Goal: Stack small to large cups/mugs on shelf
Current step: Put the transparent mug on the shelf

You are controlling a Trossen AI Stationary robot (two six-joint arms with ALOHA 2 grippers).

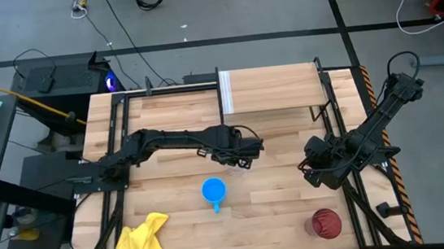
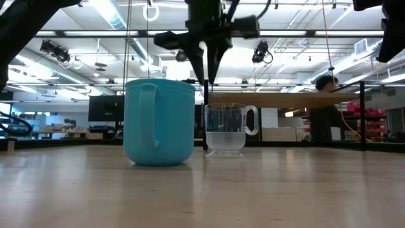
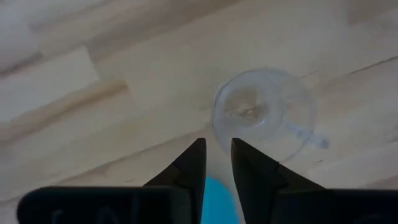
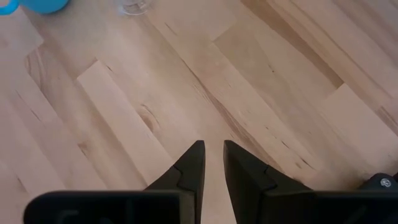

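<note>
The shelf [image 1: 271, 87] stands at the far edge of the table, bare; the dark red tumbler [image 1: 326, 223] sits near the front right corner, the blue mug [image 1: 214, 191] at front centre with its handle toward the front edge; the clear cup [image 3: 264, 112] stands upright just beyond the mug, directly below the left gripper [image 3: 217, 162], whose fingers are narrowly apart above the cup's rim, holding nothing; the left arm is plainly nearer; the right gripper [image 4: 213, 163], fingers slightly apart and empty, waits over bare planks to the right. In the high view the cup is hidden under the left gripper; how far the fingertips clear the rim cannot be told.
</note>
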